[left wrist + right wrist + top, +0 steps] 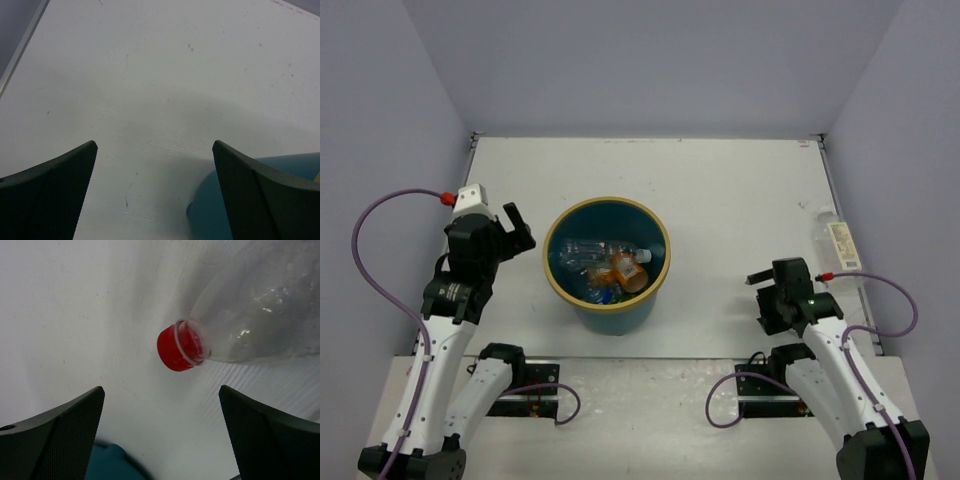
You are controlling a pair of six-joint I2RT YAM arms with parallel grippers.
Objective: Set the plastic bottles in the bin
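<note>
My left pincer [155,145] is spread wide and holds nothing. Bare table [165,65] shows between its two dark fingers. From above, this pincer [518,228] hangs just left of the bin [552,270], not touching it. In its wrist view the teal wall of the bin [205,210] curves in behind the right-hand finger.

My right pincer [161,387] is also spread wide and holds nothing. Just beyond its fingertips one red-capped bottle [260,315] lies on its side on the table. It is clear, and its cap [175,349] points toward the gap between the fingers. Neither finger touches it. From above, the right pincer [763,298] sits well right of the bin, near the table's right side.

Counting from above, there is one bin, round and teal with a tan rim, standing in the middle of the table [720,190]. Inside it is a jumble of bottles. I can pick out one clear bottle [588,250] and one orange-label bottle [628,270], with blue and green bits beneath that I cannot count. One edge bottle [837,243] lies outside the bin, by the table's right edge. I cannot tell whether it is the red-capped one.
</note>
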